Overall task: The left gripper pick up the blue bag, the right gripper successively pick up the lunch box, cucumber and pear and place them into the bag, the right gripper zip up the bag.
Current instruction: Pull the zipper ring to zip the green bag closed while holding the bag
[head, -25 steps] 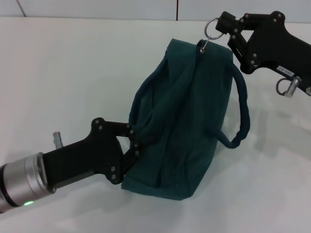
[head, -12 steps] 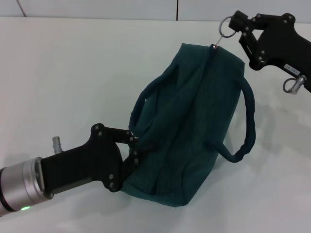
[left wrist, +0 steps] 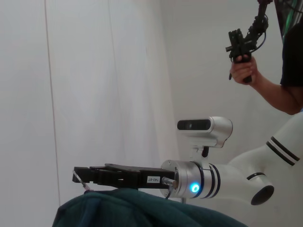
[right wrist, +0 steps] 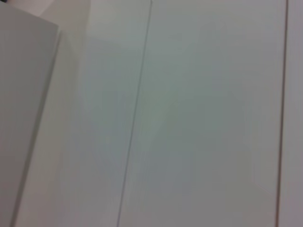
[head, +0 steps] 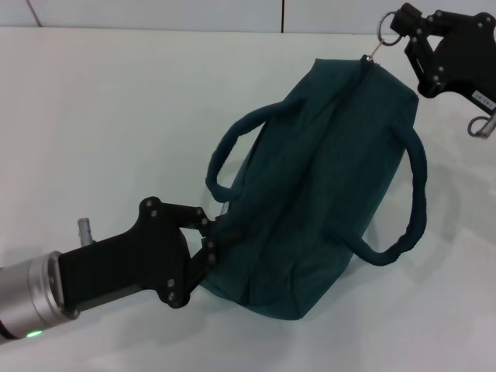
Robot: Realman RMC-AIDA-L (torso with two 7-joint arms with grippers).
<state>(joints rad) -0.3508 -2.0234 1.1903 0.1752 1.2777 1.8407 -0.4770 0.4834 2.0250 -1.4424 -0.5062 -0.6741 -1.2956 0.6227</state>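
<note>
The blue bag (head: 325, 178) hangs stretched above the white table (head: 101, 116), its central zipper running from end to end. My left gripper (head: 211, 240) is shut on the bag's near end, low on the left. At the far right, my right gripper (head: 401, 22) is shut on the zipper's metal ring pull (head: 385, 28), at the bag's far end. The left wrist view shows the right gripper (left wrist: 78, 176) just above the bag's fabric (left wrist: 142, 210). Both rope handles (head: 415, 201) hang loose at the sides. The lunch box, cucumber and pear are out of view.
A wall rises behind the table's far edge (head: 194, 31). In the left wrist view, a person's hand (left wrist: 244, 71) holds a black device beyond the robot's right wrist camera (left wrist: 203, 125). The right wrist view holds only pale panels.
My right gripper has carried the ring pull right and farther back, drawing the bag out long and flatter. My left gripper has slid slightly back toward the lower left, still gripping the bag's end.
</note>
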